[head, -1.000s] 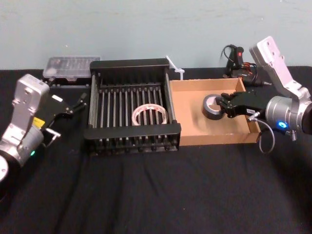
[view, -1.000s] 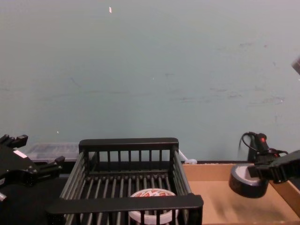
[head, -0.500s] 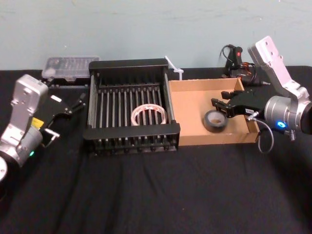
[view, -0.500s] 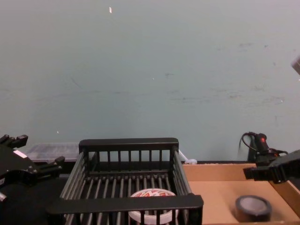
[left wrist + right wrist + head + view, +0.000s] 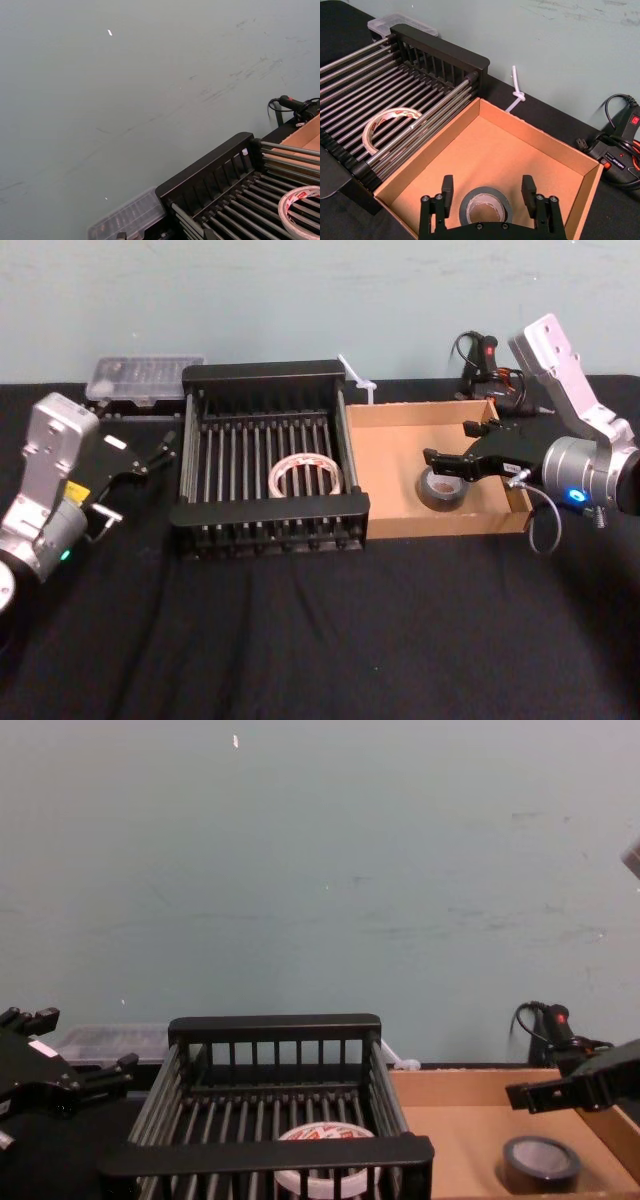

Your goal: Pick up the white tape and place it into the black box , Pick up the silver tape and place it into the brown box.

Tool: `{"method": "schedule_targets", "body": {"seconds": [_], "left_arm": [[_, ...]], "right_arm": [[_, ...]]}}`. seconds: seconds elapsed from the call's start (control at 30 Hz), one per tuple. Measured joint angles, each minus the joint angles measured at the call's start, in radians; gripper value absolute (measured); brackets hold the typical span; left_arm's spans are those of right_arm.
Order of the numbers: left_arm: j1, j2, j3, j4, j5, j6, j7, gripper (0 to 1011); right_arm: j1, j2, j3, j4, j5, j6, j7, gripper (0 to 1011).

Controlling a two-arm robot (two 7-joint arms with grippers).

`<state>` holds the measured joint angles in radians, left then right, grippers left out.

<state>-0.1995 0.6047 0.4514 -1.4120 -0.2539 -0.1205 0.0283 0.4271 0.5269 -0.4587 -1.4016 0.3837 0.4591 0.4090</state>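
**Both tapes sit in their boxes**

The white tape (image 5: pixel 306 473) lies flat on the bars inside the black box (image 5: pixel 270 372), near the front rim. The black box stands on the surface (image 5: pixel 320 640) covered in black cloth, toward its back edge. The brown box (image 5: pixel 385 475) stands right beside it, touching its right side.

The silver tape (image 5: pixel 442 488) lies flat on the floor of the brown box, near the middle of the front side. The right hand (image 5: pixel 447 462) hangs just above it, with its fingers spread wide apart and nothing held between them. In the right wrist view the two fingers (image 5: pixel 447 191) stand one on each side of the silver tape (image 5: pixel 485 206), not touching it.

The left hand (image 5: pixel 160 450) is parked over the left edge of the surface, just beside the black box. Its fingers are apart and hold nothing.

A clear plastic case (image 5: pixel 145 375) lies at the back left of the surface, behind the left hand. A white zip tie (image 5: pixel 360 380) lies behind the brown box. A black tool with cables (image 5: pixel 485 365) lies at the back right corner of the surface.
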Motion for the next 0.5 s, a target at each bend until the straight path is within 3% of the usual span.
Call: {"method": "schedule_targets", "body": {"seconds": [0.23, 0.5], "left_arm": [[0.000, 0.000, 0.000, 0.000, 0.000, 0.000, 0.000, 1002], [0.000, 0.000, 0.000, 0.000, 0.000, 0.000, 0.000, 1001]], "right_arm": [[-0.002, -0.001, 0.003, -0.002, -0.001, -0.001, -0.004, 1002], [-0.068, -0.016, 0.053, -0.070, -0.065, -0.074, -0.135, 1002]]}}
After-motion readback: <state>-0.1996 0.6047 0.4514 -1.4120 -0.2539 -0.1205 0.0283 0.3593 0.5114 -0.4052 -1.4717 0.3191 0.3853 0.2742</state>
